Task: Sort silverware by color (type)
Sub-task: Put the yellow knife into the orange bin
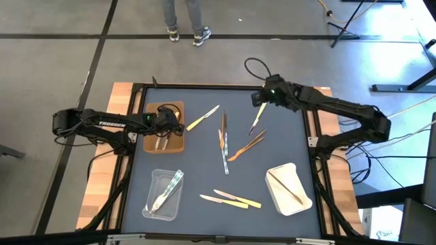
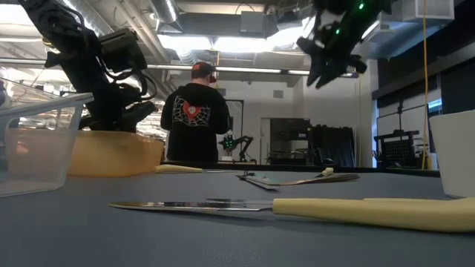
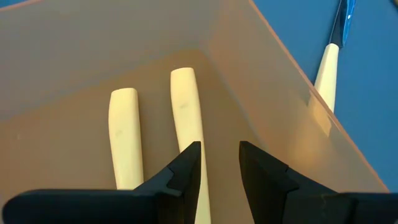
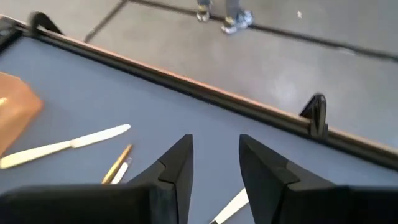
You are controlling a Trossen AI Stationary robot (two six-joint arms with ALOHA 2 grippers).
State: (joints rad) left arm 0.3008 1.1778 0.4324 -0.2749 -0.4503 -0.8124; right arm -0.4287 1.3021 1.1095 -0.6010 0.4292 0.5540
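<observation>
My left gripper (image 1: 169,124) is open inside the brown tray (image 1: 151,144), just above two pale yellow utensil handles (image 3: 123,134) that lie flat on the tray's floor. One of its fingers (image 3: 186,171) stands over the second handle (image 3: 184,106); I cannot tell if it touches. My right gripper (image 1: 259,101) is open and empty, raised high over the table's far right part (image 2: 326,63). A pale utensil (image 1: 257,119) lies on the mat below it. Pale yellow (image 1: 203,118), clear (image 1: 223,143) and tan wooden (image 1: 246,146) utensils lie loose on the mat.
A clear tray (image 1: 155,178) with clear utensils stands near left. A white tray (image 1: 272,190) with a wooden utensil stands near right. Several pale yellow utensils (image 1: 230,199) lie near the front edge. A person (image 2: 194,119) stands beyond the far edge.
</observation>
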